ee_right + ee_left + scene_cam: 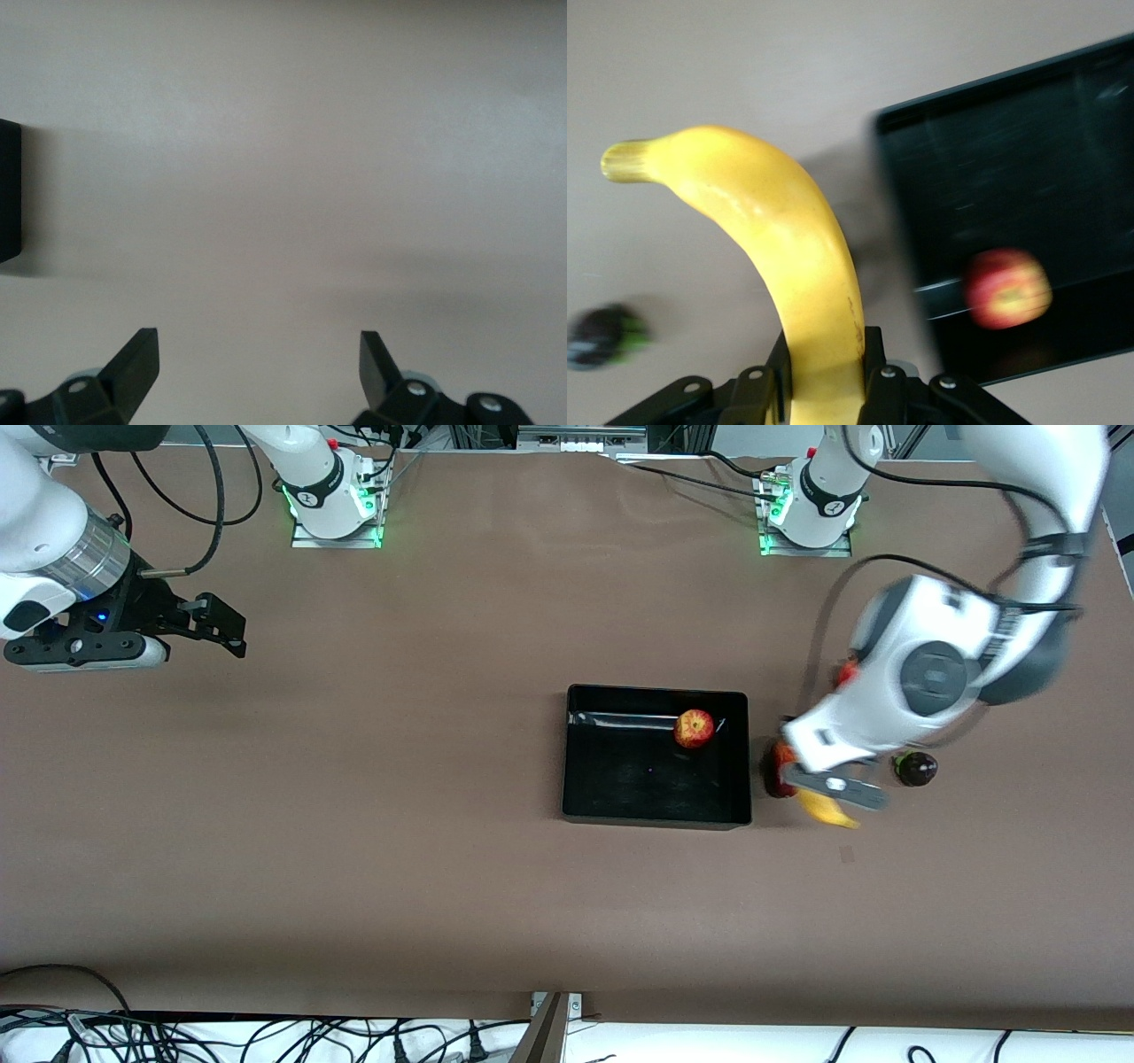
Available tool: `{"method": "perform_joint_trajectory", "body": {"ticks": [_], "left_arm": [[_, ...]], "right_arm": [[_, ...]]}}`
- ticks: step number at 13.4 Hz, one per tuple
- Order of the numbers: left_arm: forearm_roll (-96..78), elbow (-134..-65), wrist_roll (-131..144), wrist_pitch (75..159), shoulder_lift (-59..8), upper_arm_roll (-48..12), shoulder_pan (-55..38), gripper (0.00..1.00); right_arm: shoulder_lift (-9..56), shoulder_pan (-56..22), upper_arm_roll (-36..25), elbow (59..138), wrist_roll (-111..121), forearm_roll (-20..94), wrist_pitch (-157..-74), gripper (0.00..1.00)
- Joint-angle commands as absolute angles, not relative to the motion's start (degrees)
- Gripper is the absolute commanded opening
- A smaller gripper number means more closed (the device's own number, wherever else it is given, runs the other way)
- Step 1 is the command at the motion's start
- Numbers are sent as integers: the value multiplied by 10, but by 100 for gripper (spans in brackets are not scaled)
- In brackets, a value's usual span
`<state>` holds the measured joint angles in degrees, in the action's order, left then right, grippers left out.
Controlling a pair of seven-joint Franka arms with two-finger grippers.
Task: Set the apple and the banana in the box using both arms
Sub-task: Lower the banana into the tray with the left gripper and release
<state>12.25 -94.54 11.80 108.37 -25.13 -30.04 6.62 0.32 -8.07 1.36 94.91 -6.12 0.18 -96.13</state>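
Note:
The black box [620,771] sits mid-table with the apple [694,728] in its corner toward the robots' bases and the left arm. My left gripper [822,794] is shut on the yellow banana [831,811] and holds it above the table just beside the box, at the left arm's end. In the left wrist view the banana [788,257] stands out from my left gripper [826,372], with the box wall [899,195] and the apple [1007,289] beside it. My right gripper [213,624] is open and empty over bare table at the right arm's end; it also shows in the right wrist view [259,354].
A dark red fruit [776,772] lies next to the box, partly hidden by the left hand. A dark fruit with a green spot [915,769] lies farther toward the left arm's end and also shows in the left wrist view [607,335]. A box corner [9,190] shows in the right wrist view.

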Motion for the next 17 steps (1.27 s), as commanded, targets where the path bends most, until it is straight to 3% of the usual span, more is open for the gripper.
{"method": "perform_joint_trajectory", "body": {"ticks": [1,5,11,12,13,14,17], "left_arm": [[115,-879,233,1110,-336,-296,-14,0],[127,-856,382,1203,-422,-290,-100,0],[139,-865,417,1314,-457,-262,-158,0],[143,-873,417,1317,-457,-262,-159,6],[149,-874,417,1317,-456,-262,-160,37],[149,-874,419,1316,-456,-262,-161,96],[155,-874,434,1227,-399,-256,-149,100]], "right_arm": [[6,-79,16,939,-62,11,-959,100],[6,-78,16,939,-62,11,-955,100],[6,-78,16,939,-62,11,-954,100],[6,-78,16,939,-62,11,-954,100],[6,-78,16,940,-62,11,-954,100],[6,-78,16,940,-62,11,-954,100],[6,-78,16,940,-62,11,-954,100]]}}
